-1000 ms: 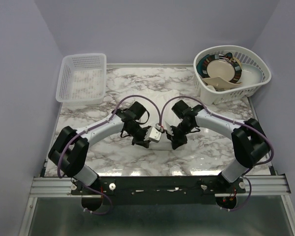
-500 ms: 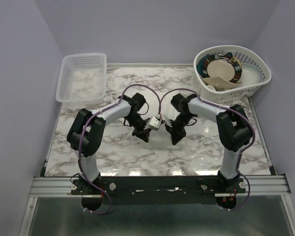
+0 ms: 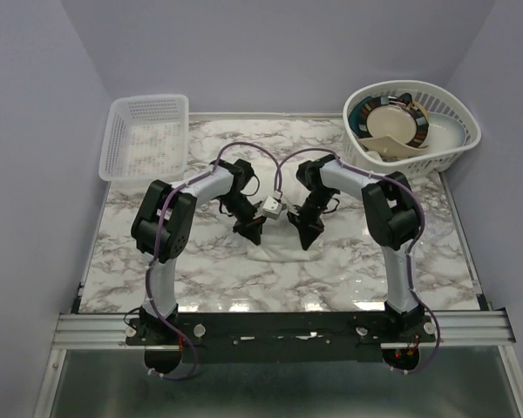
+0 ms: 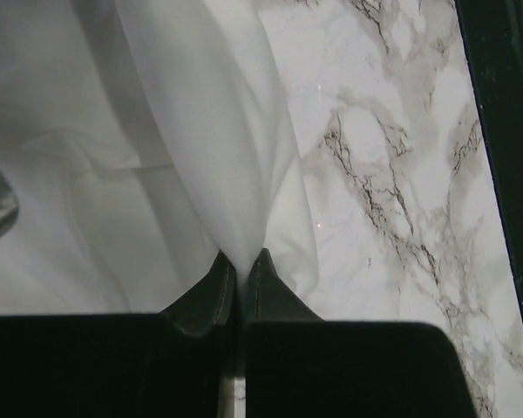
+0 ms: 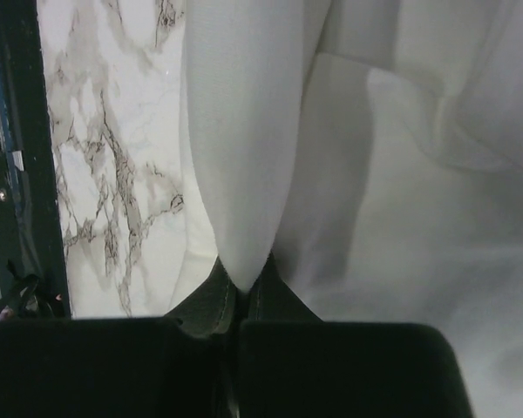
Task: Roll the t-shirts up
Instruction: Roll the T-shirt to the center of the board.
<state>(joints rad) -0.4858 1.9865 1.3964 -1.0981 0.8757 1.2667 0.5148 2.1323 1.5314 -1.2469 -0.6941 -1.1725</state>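
A white t-shirt [image 3: 279, 249] lies spread on the marble table, hard to tell from the pale top. My left gripper [image 3: 251, 230] and right gripper [image 3: 307, 235] hang close together over its near end. In the left wrist view the left gripper [image 4: 241, 264] is shut on a raised fold of the t-shirt [image 4: 209, 131], which rises in a taut peak from the jaws. The right wrist view shows the same on the other side: the right gripper [image 5: 244, 285] is shut on a pulled-up fold of the t-shirt [image 5: 240, 139]. More cloth lies flat behind both folds.
A rectangular white lattice basket [image 3: 146, 138] stands at the back left. A round white basket [image 3: 416, 150] holding plates and bowls stands at the back right. A dark rail [image 3: 279, 326] borders the table's near edge.
Both arms have drawn their elbows in and up, and the grippers have shifted a little toward the far side. Both stay shut on the cloth.
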